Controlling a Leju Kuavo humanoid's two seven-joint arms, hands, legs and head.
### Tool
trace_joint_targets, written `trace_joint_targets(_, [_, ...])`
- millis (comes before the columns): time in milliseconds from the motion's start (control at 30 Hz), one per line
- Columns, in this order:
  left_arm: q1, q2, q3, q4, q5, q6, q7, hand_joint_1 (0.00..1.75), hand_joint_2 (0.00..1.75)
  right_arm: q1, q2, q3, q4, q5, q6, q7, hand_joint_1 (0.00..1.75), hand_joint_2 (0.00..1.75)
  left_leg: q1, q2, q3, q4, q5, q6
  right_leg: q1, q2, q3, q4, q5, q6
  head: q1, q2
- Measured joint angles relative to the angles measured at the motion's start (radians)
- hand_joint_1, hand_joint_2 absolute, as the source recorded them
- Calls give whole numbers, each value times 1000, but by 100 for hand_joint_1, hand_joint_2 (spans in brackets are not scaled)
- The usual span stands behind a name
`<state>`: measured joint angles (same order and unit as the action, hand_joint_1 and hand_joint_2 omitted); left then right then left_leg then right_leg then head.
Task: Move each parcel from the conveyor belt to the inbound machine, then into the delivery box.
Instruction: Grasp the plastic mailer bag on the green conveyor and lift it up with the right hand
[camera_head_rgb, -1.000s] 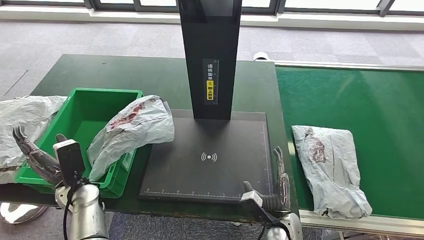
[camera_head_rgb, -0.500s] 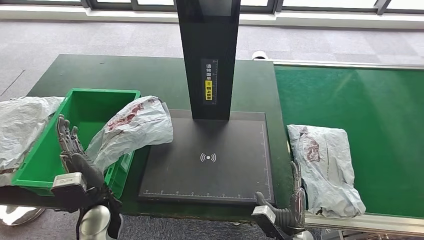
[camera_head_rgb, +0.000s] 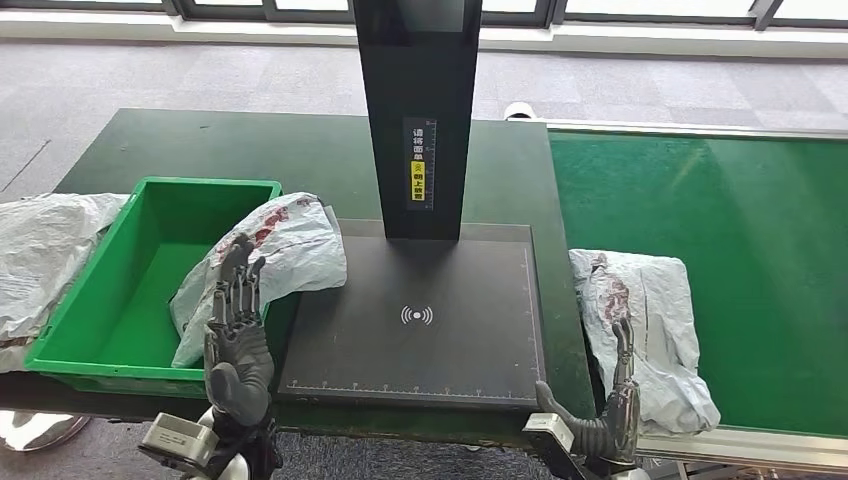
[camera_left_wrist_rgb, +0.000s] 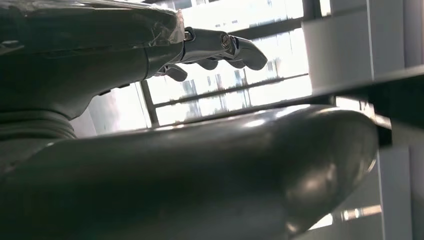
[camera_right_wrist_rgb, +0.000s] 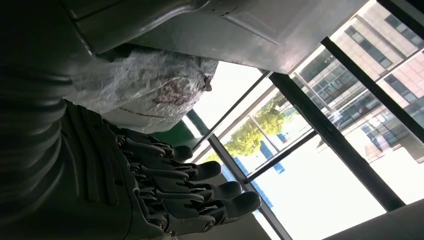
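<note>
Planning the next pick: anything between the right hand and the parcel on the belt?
Nothing visible. In the head view the right hand is open at the belt's near edge, its fingers right at the near end of the belt parcel. The scanner pad beside it is bare.

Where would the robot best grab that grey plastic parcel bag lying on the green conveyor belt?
Probably its near end, from the robot's side. The grey plastic parcel bag lies flat and crosswise on the green conveyor belt, its near end by the open right robot hand.
</note>
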<state>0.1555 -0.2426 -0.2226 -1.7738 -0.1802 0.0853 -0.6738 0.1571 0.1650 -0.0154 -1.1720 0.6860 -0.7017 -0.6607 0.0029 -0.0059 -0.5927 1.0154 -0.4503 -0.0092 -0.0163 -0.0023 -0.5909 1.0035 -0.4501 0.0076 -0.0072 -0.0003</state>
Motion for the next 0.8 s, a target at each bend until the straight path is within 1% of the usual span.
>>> trace_joint_targets(67, [25,2,-33,-18,-5,-68,1,0,0,23,1,-16,-61,25,7,49,0,175,0,0,0,0,-1,1,-1,0,0,0,0,1,0,0])
trace_joint_targets(133, [47,2,-43,-37,6,-131,-1,0,0,44,3,-37,-128,56,31,92,0,175,-1,0,0,0,-1,1,-1,0,0,0,-1,1,0,0])
trace_joint_targets(200, [69,1,-43,-63,1,-166,-6,0,0,58,7,-67,-196,113,87,138,0,175,0,0,-1,0,-2,1,0,0,0,0,-1,1,0,0])
trace_joint_targets(267, [106,-2,-42,-96,-35,-150,-14,0,0,53,8,-109,-240,216,179,220,0,175,0,1,-3,0,-4,0,0,1,2,0,-2,1,0,0])
trace_joint_targets(333, [144,-5,-41,-125,-81,-111,-21,0,0,14,-6,-160,-227,340,257,321,0,175,0,3,-1,0,-5,0,0,3,3,0,-3,2,0,0])
trace_joint_targets(400, [170,-7,-40,-145,-108,-83,-25,0,0,-42,-30,-216,-157,433,270,384,0,175,0,3,4,0,-4,3,-1,4,4,-1,-3,4,0,0])
trace_joint_targets(467, [189,-10,-39,-161,-120,-73,-27,0,0,-85,-52,-266,-81,482,245,403,0,175,-1,2,5,0,-3,4,-1,3,5,-1,-2,4,0,0])
trace_joint_targets(533, [201,-11,-36,-173,-125,-70,-27,0,0,-109,-66,-294,-28,498,226,407,0,175,-1,2,5,0,-2,4,-1,2,6,-1,-1,5,0,0])
trace_joint_targets(800, [222,-15,-30,-193,-160,-43,-27,0,0,-167,-93,-320,98,525,230,436,0,175,-1,2,5,0,-3,4,-1,2,6,-1,-2,4,0,0])
